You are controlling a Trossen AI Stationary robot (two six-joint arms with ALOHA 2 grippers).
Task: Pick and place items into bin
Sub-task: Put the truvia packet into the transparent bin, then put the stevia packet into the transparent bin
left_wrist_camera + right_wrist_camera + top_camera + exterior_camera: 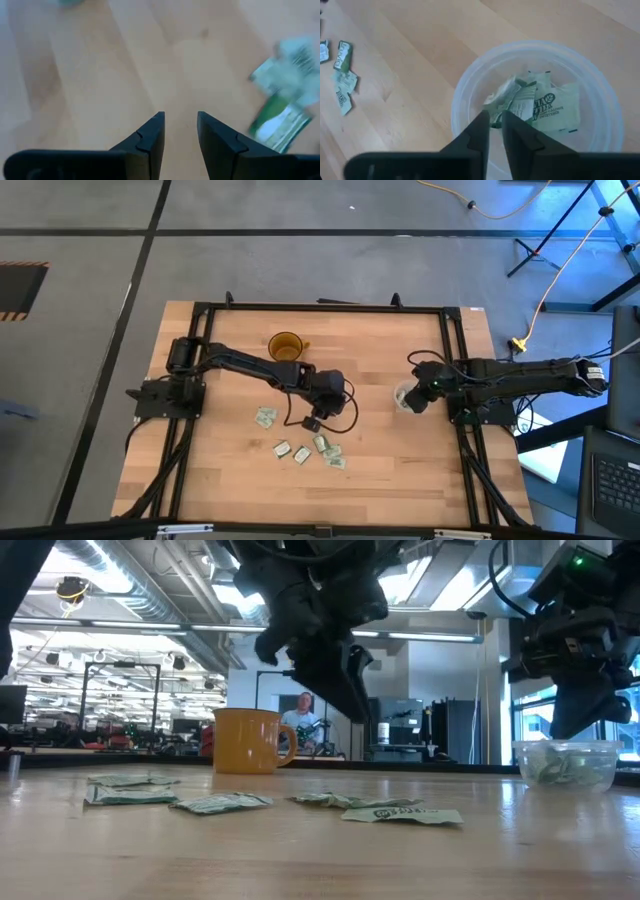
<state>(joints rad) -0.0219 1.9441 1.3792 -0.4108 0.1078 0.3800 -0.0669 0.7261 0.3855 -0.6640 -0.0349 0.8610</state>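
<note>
Several packets [300, 448] lie lower centre of the high view; more sit in the bin [470, 90], right-centre. Right gripper [492, 131] above it, fingers slightly parted, empty: drop step. Left gripper [179, 131] spread, empty; next descend onto a packet

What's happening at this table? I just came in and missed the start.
A two-armed robot is clearing small green and white packets off a wooden table into a clear plastic cup. The right claw hangs over that cup, slightly parted, with several packets already inside. The left claw is open and empty above the loose packets on the table. An amber mug stands unused at the back.
</note>
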